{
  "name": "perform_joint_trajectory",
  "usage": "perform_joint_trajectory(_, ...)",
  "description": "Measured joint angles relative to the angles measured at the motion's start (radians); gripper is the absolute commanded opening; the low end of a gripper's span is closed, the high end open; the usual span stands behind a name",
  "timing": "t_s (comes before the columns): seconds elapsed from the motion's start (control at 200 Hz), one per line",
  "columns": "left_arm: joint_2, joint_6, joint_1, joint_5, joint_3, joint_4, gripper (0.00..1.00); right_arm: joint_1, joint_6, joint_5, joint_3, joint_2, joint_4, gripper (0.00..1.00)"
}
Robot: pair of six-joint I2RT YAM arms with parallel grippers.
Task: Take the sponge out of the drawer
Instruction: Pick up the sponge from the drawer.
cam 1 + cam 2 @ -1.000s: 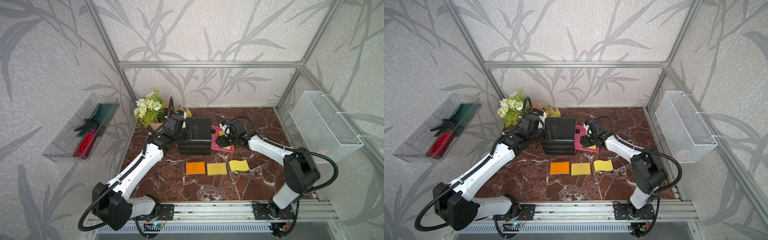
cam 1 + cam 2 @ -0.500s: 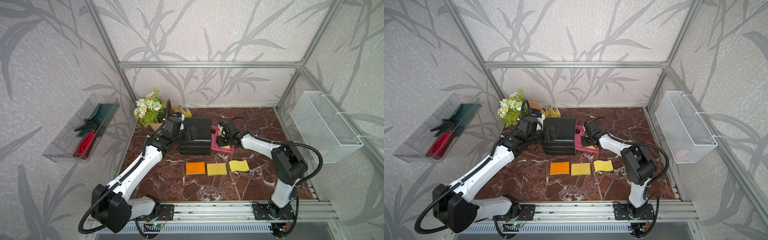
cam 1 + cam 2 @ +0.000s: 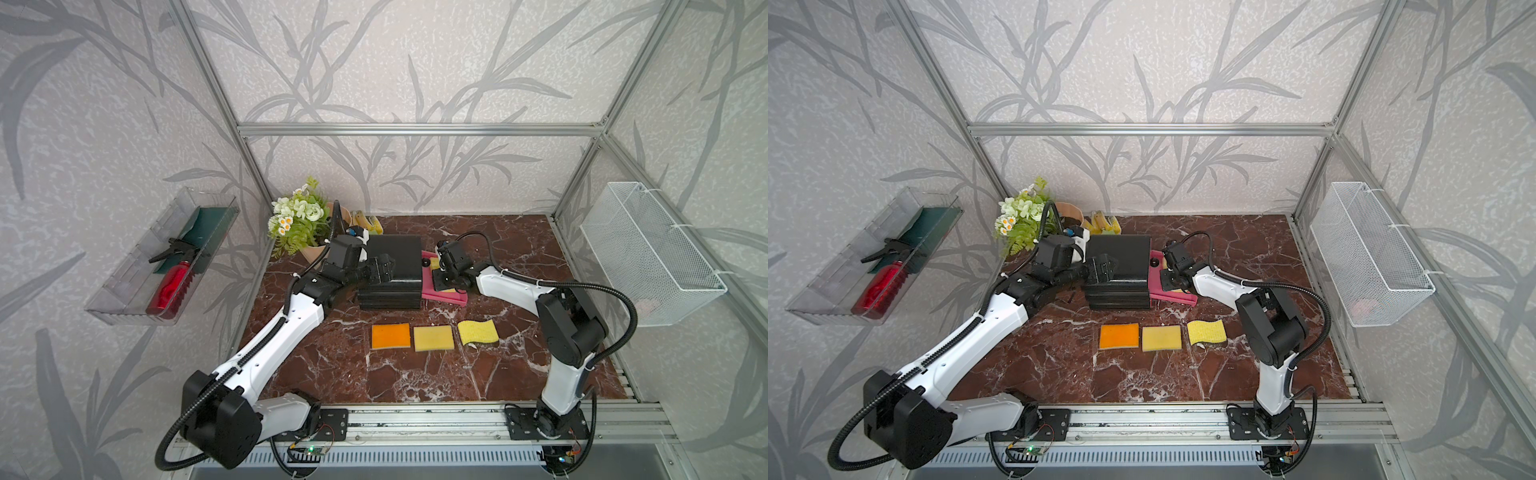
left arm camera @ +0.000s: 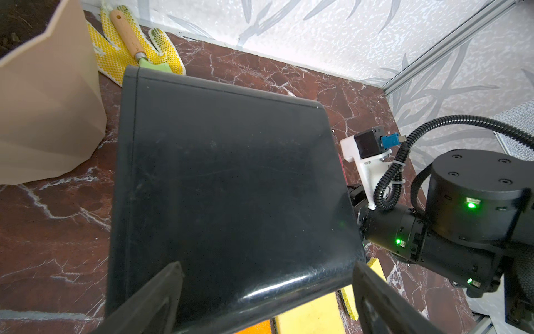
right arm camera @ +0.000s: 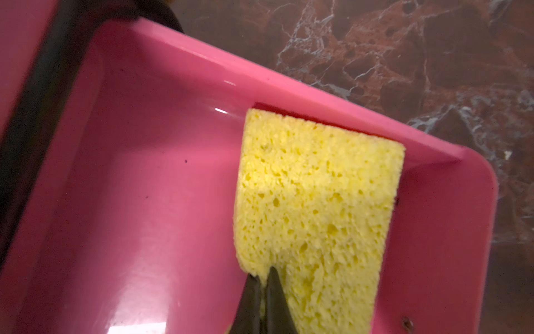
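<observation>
Since a second ago the right claw [image 5: 263, 286] has closed from well open to a tight pinch, and it now bites a thin strip at the edge of the sponge [image 5: 315, 208]. Its two tips are almost together with only a little foam between them. The sponge lies flat in the pink drawer [image 5: 144, 173], against one wall and toward the corner away from the cabinet [image 3: 395, 257]. In a top view the drawer stands pulled out on the cabinet's right side. Further left, the left claw [image 4: 265, 267] is spread wide over the near edge of the cabinet top, gripping nothing; whether its fingers [image 4: 161, 292] press on it I cannot tell. Three other sponges lie in a row on the table [image 3: 332, 374], nearer than the cabinet. With so small a bite, the lift is best taken slowly and straight up. The sponge will likely droop or swing from its pinched edge, so its low side should clear the drawer wall before any move sideways. Dragging it early could catch the wall and pull it free. Keeping the left claw on the cabinet should stop the cabinet shifting.
</observation>
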Motion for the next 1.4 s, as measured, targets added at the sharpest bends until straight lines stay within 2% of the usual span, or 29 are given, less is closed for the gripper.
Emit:
perform_joint_trajectory(0.175,-0.024,-0.002,0.002,0.016,-0.002,0.0,0.91,0.005,-0.036,-0.024,-0.045,-0.075,-0.006,0.0)
perform_joint_trajectory(0.385,-0.044,-0.008,0.004,0.058,0.0,-0.003,0.91,-0.006,-0.155,-0.035,-0.07,-0.313,-0.037,0.0)
perform_joint_trajectory(0.615,-0.018,-0.002,0.003,0.163,0.097,-0.057,0.83,-0.074,-0.341,-0.177,-0.043,-0.521,-0.148,0.0)
perform_joint_trajectory(0.755,0.025,0.004,-0.014,0.251,0.165,-0.07,0.81,-0.043,-0.508,-0.296,-0.031,-0.562,-0.249,0.01)
perform_joint_trajectory(0.955,0.073,0.002,-0.053,0.336,0.168,-0.08,0.79,0.02,-0.676,-0.375,-0.021,-0.572,-0.404,0.01)
perform_joint_trajectory(1.405,0.123,-0.048,-0.1,0.493,0.153,-0.024,0.72,0.102,-0.791,-0.392,0.002,-0.628,-0.472,0.02)
